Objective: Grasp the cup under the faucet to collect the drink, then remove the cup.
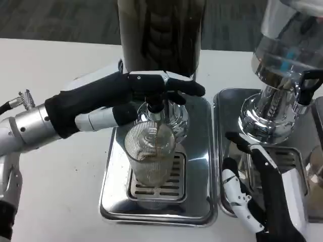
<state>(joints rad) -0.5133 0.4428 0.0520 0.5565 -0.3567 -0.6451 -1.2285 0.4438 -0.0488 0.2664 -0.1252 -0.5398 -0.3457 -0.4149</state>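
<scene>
Left robot hand at the faucet, cup filling
Left robot hand (132, 91) pressed the faucet (155, 104) above the cup (150, 156); right robot hand (257, 194), at 4 o'clock, lay spread wide, holding nothing.

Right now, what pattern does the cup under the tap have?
Clear glass cup with fine vertical ribs, seen best in the head view.

Your left hand (132, 92) reaches in from the left, palm down, fingers extended and pressing on the faucet lever (154, 105). Your right hand (257, 186) waits low at the right, fingers apart, holding nothing.
</scene>
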